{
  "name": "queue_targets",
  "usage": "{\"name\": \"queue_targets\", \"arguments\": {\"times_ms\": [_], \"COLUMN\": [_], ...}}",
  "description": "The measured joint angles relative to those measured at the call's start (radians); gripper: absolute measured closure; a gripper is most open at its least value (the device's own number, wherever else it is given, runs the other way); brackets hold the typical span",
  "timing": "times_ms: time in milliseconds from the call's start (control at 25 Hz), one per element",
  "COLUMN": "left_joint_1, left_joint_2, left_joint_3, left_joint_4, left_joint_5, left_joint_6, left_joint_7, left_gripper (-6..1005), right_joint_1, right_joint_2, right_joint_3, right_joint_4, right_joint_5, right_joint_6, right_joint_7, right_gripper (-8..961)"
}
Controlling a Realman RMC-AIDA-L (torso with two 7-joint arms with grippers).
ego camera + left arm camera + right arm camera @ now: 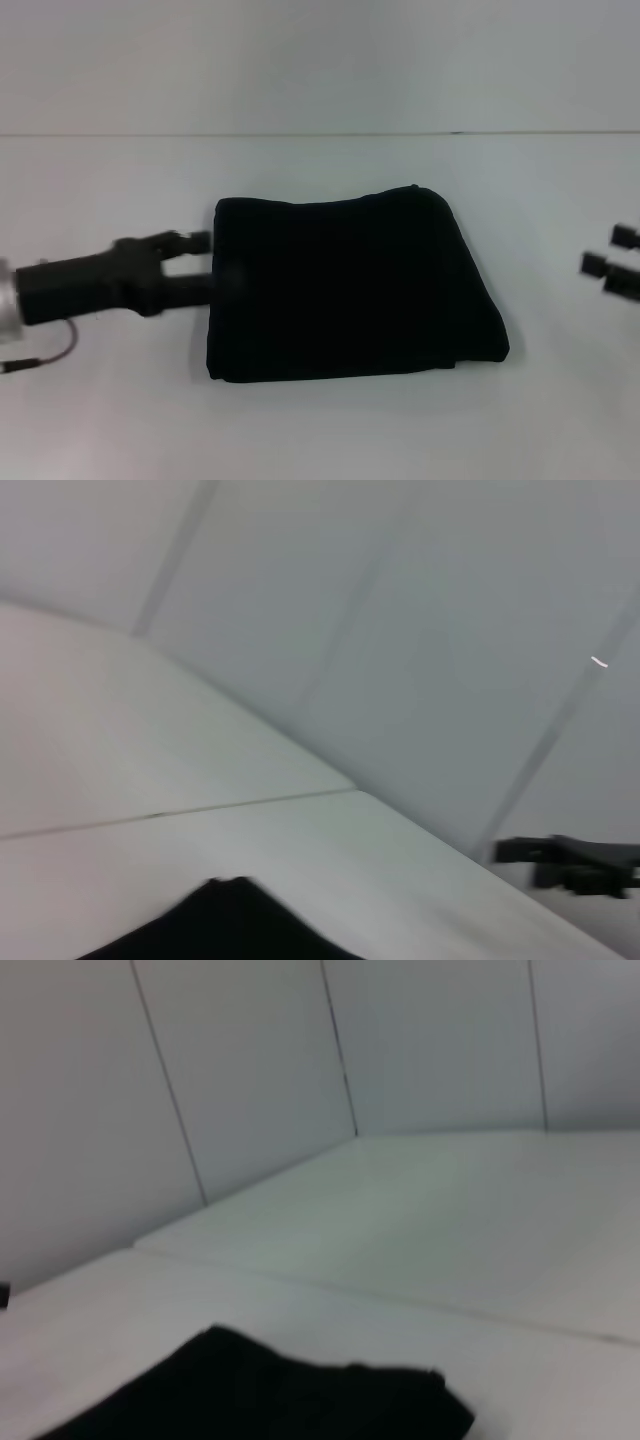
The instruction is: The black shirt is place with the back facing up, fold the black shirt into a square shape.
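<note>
The black shirt (350, 285) lies folded into a rough rectangle in the middle of the white table (320, 430); no lettering shows. My left gripper (203, 262) reaches in from the left and is open, its fingertips above the shirt's left edge and not touching the fabric. My right gripper (612, 258) sits at the table's far right, apart from the shirt, its tips separated. A corner of the shirt (220, 925) shows in the left wrist view, with the right gripper (560, 863) far off. The right wrist view shows the shirt's (270, 1400) edge.
A pale wall (320, 60) rises behind the table's back edge. A thin cable (45, 358) hangs under the left arm. Bare white tabletop surrounds the shirt on all sides.
</note>
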Motion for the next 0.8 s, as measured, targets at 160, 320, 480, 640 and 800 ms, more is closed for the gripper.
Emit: {"name": "queue_targets", "arguments": {"times_ms": [160, 320, 480, 640, 800], "left_joint_1": [-0.017, -0.026, -0.034, -0.027, -0.024], "left_joint_2": [-0.037, -0.049, -0.052, -0.056, -0.061], "left_joint_3": [0.093, 0.139, 0.165, 0.198, 0.200], "left_joint_4": [-0.007, -0.002, -0.003, -0.004, -0.007], "left_joint_5": [0.000, 0.000, 0.007, 0.008, 0.007], "left_joint_6": [-0.026, -0.069, -0.098, -0.132, -0.166], "left_joint_7": [0.115, 0.101, 0.083, 0.076, 0.065], "left_gripper": [72, 67, 66, 66, 66], "right_joint_1": [0.028, 0.063, 0.094, 0.110, 0.115], "right_joint_2": [0.018, 0.019, 0.019, 0.020, 0.021], "right_joint_3": [-0.033, -0.062, -0.070, -0.101, -0.155], "right_joint_4": [0.016, 0.044, 0.064, 0.078, 0.078], "right_joint_5": [-0.097, -0.142, -0.153, -0.154, -0.154], "right_joint_6": [-0.006, -0.002, 0.019, 0.037, 0.038], "right_joint_7": [-0.015, -0.006, -0.003, 0.011, -0.002], "right_gripper": [244, 250, 247, 243, 240]}}
